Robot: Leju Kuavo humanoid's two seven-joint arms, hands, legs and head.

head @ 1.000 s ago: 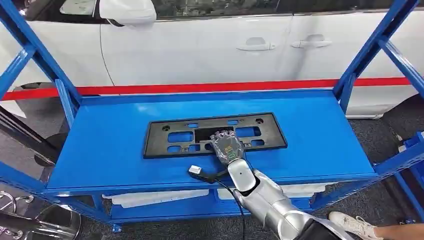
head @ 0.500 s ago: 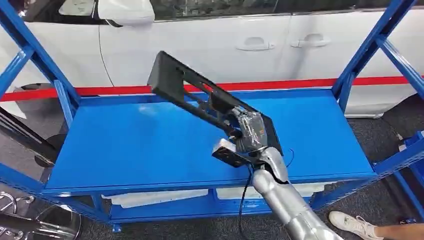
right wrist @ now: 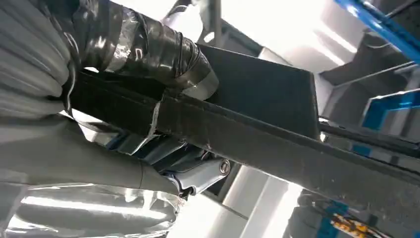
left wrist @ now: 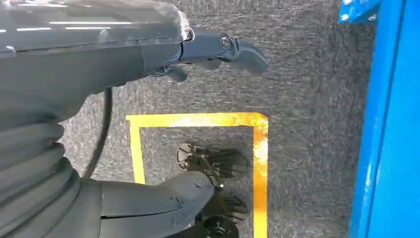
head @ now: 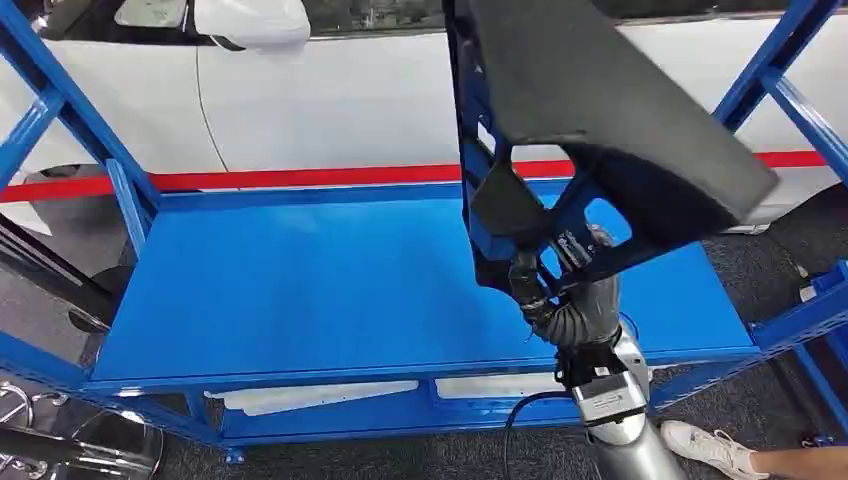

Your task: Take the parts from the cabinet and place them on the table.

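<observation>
A black plastic frame part with rectangular cut-outs is up in the air, tilted steeply and close to the head camera, above the right half of the blue cabinet shelf. My right hand grips its lower edge from below. In the right wrist view the taped fingers wrap over the part's dark bar. My left hand hangs over the carpeted floor with its fingers apart and nothing in it.
A white car stands right behind the cabinet. Blue uprights frame the shelf on both sides. White parts lie on the lower shelf. A person's shoe is at the lower right. Yellow floor tape runs beside the rack's blue edge.
My right hand has lifted the black part off the shelf, where it lay flat, and swung it up and to the right, nearer the head camera.
</observation>
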